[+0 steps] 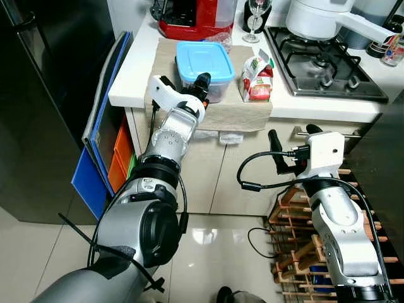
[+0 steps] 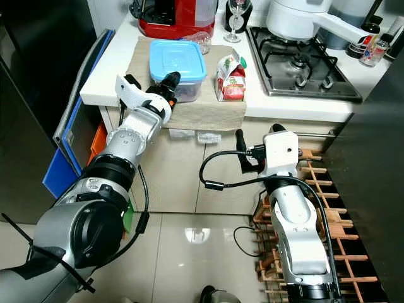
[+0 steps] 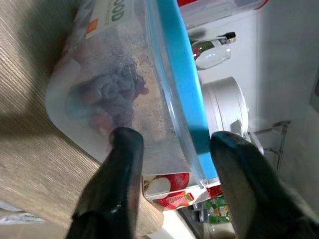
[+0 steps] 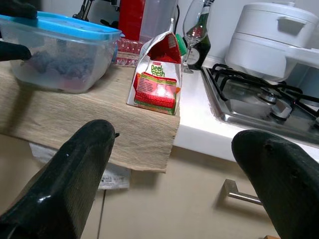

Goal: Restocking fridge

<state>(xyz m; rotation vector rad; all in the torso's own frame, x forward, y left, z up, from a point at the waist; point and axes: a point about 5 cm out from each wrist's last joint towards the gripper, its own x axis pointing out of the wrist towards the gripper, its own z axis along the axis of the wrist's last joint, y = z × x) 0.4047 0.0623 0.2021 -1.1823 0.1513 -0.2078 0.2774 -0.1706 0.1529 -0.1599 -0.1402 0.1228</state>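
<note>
Nearest the head camera: the silver left arm, large in the lower left, reaching up and forward to the counter edge. Its left gripper (image 1: 202, 81) sits at the near side of the clear plastic food container with a blue lid (image 1: 203, 68). In the left wrist view the two black fingers (image 3: 122, 164) stand apart, one on each side of the container's near corner, lid rim between them. Spread, bracketing the box; whether the pads already touch the wall I cannot tell.

Right arm, lower right, held in front of the cabinet doors below the counter. Right gripper (image 1: 275, 144) points toward the counter with its fingers (image 4: 75, 169) wide apart and empty.

Tall black fridge (image 1: 44, 95) at far left, door shut. White countertop (image 1: 136, 66) carries a beige woven mat (image 1: 233, 110) that hangs over the near edge. The container stands on the mat; dark food shows through its frosted wall. Just right of it, on the same mat, a small red, white and green printed juice carton (image 1: 257, 78), upright. Steel gas hob (image 1: 319, 63) at right with a white lidded pot (image 1: 319, 17).

Step in hand, by my reading: first pickup for restocking, gripper lined up on the container, grasp not yet made. Next move calls for closing on the wall and rim firmly, lifting level, then turning left to the fridge, whose door must be opened.
</note>
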